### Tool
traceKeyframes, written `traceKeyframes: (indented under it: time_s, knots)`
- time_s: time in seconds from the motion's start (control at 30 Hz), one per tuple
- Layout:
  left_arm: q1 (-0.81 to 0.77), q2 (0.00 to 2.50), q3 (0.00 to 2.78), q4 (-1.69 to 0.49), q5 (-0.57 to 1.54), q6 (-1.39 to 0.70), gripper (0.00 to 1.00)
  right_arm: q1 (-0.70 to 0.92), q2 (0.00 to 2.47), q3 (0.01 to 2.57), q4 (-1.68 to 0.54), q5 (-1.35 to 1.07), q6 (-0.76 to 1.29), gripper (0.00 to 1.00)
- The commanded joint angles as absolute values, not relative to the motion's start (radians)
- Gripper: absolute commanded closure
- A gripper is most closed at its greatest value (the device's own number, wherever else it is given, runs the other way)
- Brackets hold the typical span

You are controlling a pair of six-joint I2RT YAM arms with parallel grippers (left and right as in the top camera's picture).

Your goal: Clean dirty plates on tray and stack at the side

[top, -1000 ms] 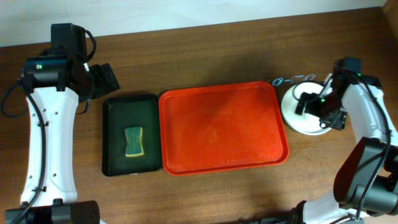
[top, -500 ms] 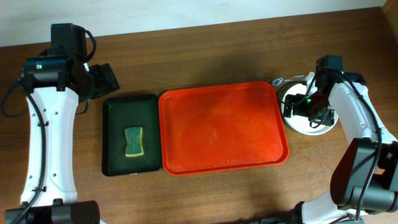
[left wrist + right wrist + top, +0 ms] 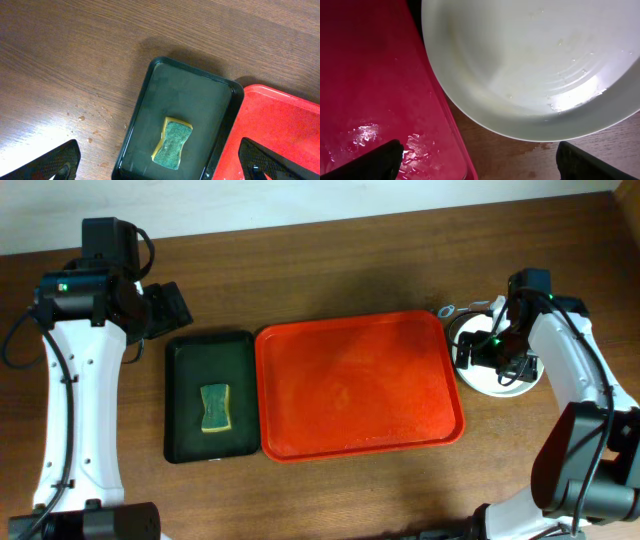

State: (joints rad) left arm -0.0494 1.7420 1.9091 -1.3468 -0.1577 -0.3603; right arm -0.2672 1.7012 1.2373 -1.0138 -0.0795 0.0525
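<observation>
A white plate (image 3: 530, 65) sits on the surface (image 3: 330, 270) just right of the bare red tray (image 3: 360, 385), directly under the right gripper (image 3: 497, 355), whose jaws gape wide and hold nothing. The left gripper (image 3: 165, 310), equally wide and empty, hovers by the far-left corner of the black tray (image 3: 190, 380), where one sponge (image 3: 214, 408) lies. Wet and glossy, the plate looks stiff, slippery and breakable; its rim seems the surest hold. One plate shows; any beneath are hidden. Two trays.
</observation>
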Motion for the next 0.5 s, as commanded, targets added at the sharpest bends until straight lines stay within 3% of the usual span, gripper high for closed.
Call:
traceKeyframes:
  time_s: [0.0, 0.33, 0.47]
  knots:
    - [-0.049, 1.735, 1.919, -1.348, -0.162, -0.370, 0.01, -0.261, 1.617, 1.245, -1.013, -0.082, 0.052, 0.01]
    - [-0.049, 1.735, 1.919, -1.348, -0.162, -0.370, 0.01, -0.251, 1.239, 1.245, -1.014, -0.082, 0.052, 0.01]
    - [-0.049, 1.735, 1.919, -1.348, -0.162, -0.370, 0.01, -0.134, 1.072, 1.245, -1.014, -0.082, 0.052, 0.01]
